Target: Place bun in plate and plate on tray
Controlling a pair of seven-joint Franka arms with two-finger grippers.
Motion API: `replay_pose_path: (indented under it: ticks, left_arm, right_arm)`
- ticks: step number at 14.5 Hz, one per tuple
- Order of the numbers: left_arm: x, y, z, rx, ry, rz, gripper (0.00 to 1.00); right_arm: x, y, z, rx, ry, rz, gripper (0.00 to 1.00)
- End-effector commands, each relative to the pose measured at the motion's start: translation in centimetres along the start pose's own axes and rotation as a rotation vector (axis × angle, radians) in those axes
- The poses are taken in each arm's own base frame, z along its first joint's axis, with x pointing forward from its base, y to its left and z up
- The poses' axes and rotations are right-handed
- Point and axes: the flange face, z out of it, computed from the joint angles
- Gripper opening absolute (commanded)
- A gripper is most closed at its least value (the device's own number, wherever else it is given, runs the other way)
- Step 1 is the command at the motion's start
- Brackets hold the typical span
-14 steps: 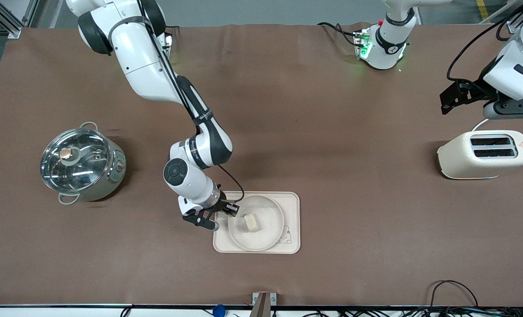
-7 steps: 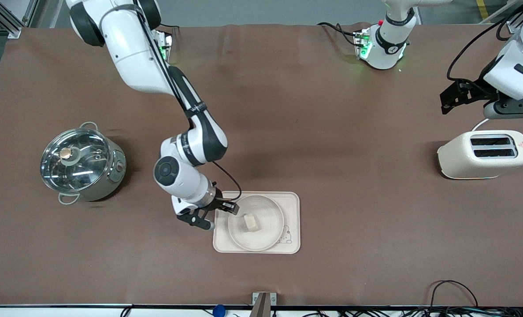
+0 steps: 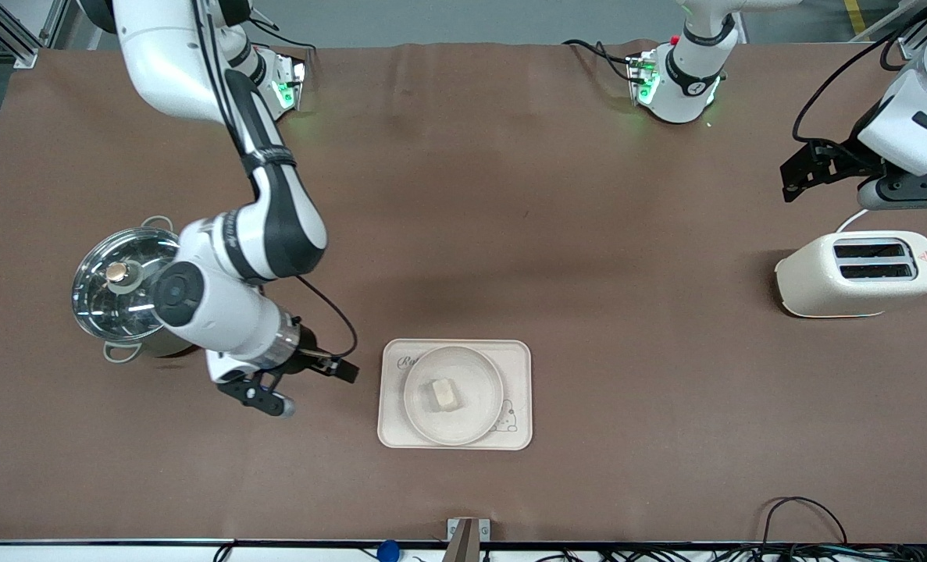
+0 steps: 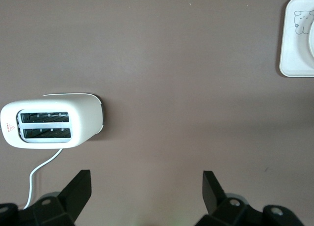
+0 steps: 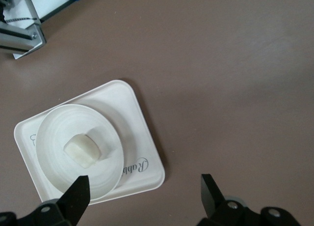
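Observation:
The bun [image 3: 445, 394] lies in the round plate [image 3: 471, 423], which sits on the Rabbit tray [image 3: 518, 361]. My right gripper [image 3: 312, 388] is open and empty, over the cloth between the tray and the pot, apart from the tray. In the right wrist view the bun [image 5: 82, 150], the plate [image 5: 51, 130] and the tray [image 5: 142, 137] show past the right gripper [image 5: 143, 179]. My left gripper [image 3: 793, 178] is open and empty and waits over the table by the toaster; in its own view the left gripper [image 4: 147, 176] shows above bare cloth.
A steel pot with a glass lid [image 3: 139, 293] stands at the right arm's end. A cream toaster [image 3: 857, 273] stands at the left arm's end, also in the left wrist view [image 4: 54, 120]. Cables lie along the table's front edge [image 3: 803, 519].
My right gripper has drawn away from the plate's rim toward the pot, open and empty. The plate, bun, tray and left arm have not moved.

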Motion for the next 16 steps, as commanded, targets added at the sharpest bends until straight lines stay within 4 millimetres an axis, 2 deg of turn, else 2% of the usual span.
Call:
replay_pose_path:
  ticks: [1,5,7,9,10,11,13,15,16]
  left_arm:
    - [-1.0,0.1,-1.0,-0.013,0.02,0.023,1.0]
    - [-1.5,0.5,-1.1,-0.05,0.019,0.025,1.0]
    - [-1.6,0.5,-1.0,-0.05,0.017,0.025,1.0]
    - [-1.7,0.6,-1.1,-0.05,0.019,0.031,1.0]
    - [-1.6,0.6,-1.1,-0.05,0.019,0.033,1.0]
    - [-1.7,0.7,-1.2,-0.049,0.021,0.036,1.0]
    - [-1.7,0.8,-1.3,-0.049,0.021,0.039,1.0]
    - [-1.7,0.8,-1.3,-0.049,0.018,0.04,1.0]
    - [-1.8,1.0,-1.3,-0.048,0.012,0.043,1.0]
  right_arm:
    - [-0.4,2.4,-4.7,-0.087,-0.007,-0.048,1.0]
    - [1.3,9.5,-15.5,-0.14,0.012,-0.102,1.0]
    - [2.4,13.6,-18.5,-0.155,0.003,-0.134,1.0]
    - [2.4,17.3,-22.5,-0.175,-0.004,-0.118,1.0]
    - [1.9,18.5,-24.5,-0.19,0.004,-0.128,1.0]
    - [1.4,19.5,-26.2,-0.215,0.012,-0.144,1.0]
    - [1.4,22.1,-27.9,-0.221,-0.004,-0.115,1.0]
    - [0.7,23.7,-29.5,-0.223,-0.023,-0.137,1.0]
    - [0.1,23.7,-30.2,-0.242,-0.032,-0.159,1.0]
